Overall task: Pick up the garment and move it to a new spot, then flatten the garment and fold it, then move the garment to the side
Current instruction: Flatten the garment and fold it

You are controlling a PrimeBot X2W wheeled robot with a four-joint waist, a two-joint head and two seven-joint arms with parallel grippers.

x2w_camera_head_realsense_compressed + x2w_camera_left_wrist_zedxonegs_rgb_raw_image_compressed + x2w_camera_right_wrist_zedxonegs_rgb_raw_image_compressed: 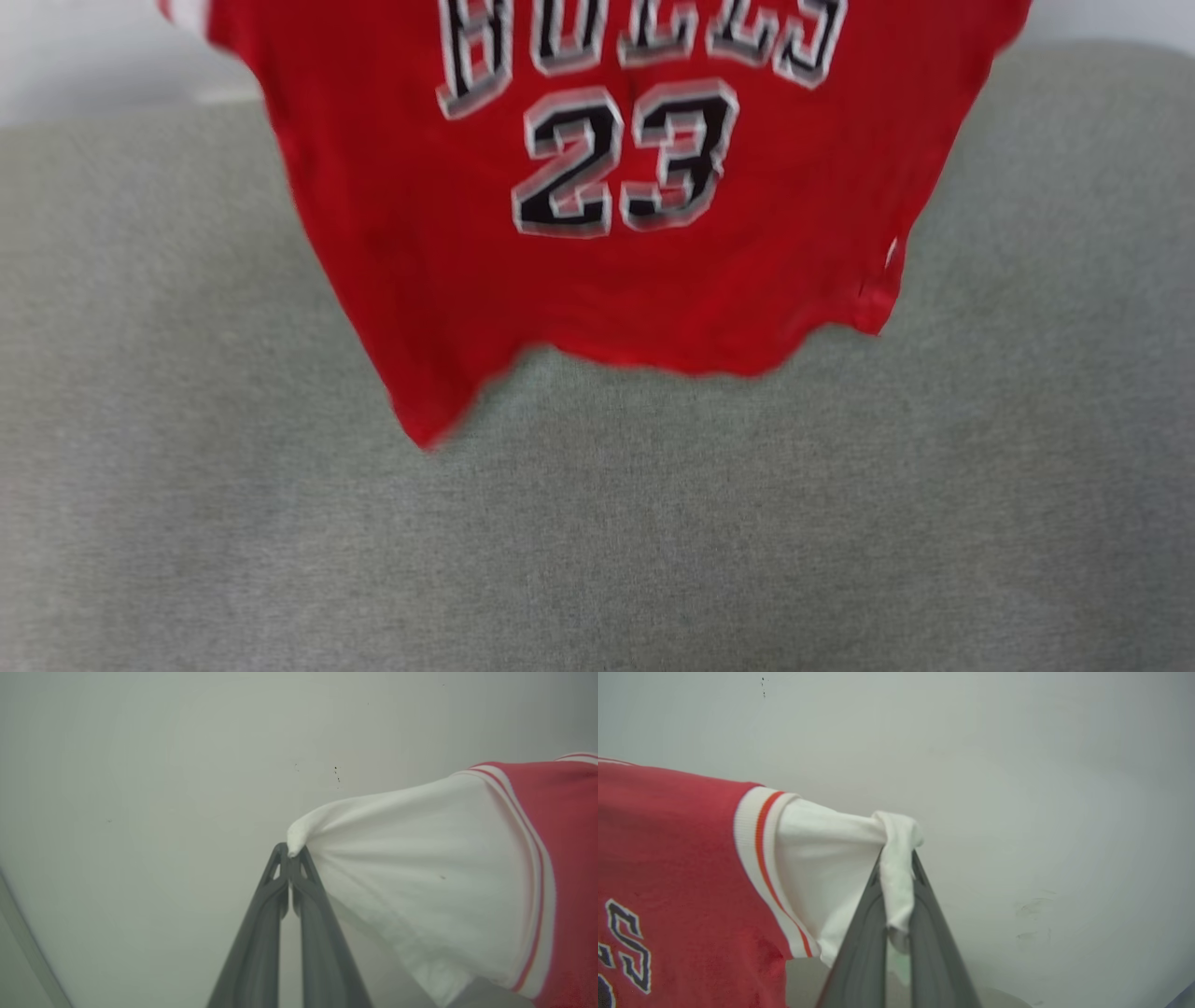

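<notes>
**Shirt held up by both sleeves above the grey surface**

Head view: The red shirt (pixel 635 280) is seen in the upper middle of the frame, spread wide and blurred. Black, white-edged lettering is cut off by the top edge, and the number 23 is printed just beneath it. The hem is slanted, with its lowest corner left of centre. A grey fabric surface (pixel 597 541) is spread across the lower frame behind and below the shirt; whether the hem is touching it cannot be told. A strip of pale wall (pixel 84 56) is seen at the upper left.

Left wrist view: The left gripper (pixel 290 851) is seen rising from the bottom centre, its two dark fingers pressed together on a pinch of white sleeve at their tips. The shirt (pixel 420 868) is stretched away to the right of the frame, where striped trim and red cloth are met at the edge.

Right wrist view: The right gripper (pixel 896 858) is clamped on a bunched fold of the other white sleeve, which is draped down between the fingers. The shirt (pixel 677 882) is stretched to the left of the frame, with part of the lettering shown at the lower left.
</notes>
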